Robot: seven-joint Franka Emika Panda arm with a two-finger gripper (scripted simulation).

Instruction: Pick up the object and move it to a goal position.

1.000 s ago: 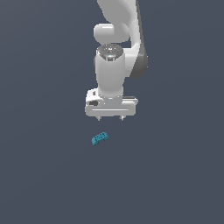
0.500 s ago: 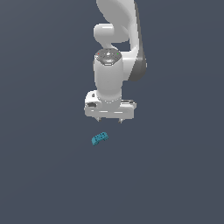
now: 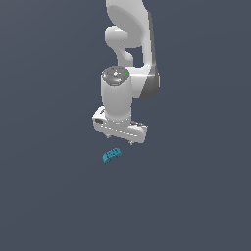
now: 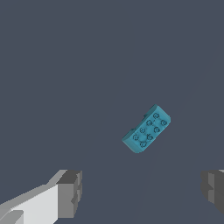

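Teal studded block [image 3: 112, 155] lies free on the table at 7 o'clock below the gripper [image 3: 121, 138], fingers [image 4: 70, 194] spread wide, empty; likely light, rigid, best pinched across its short sides.

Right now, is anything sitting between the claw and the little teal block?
Nothing visible does. The claw hangs open above the teal block, which lies alone on the bare grey floor; the wrist view shows only open space around it.
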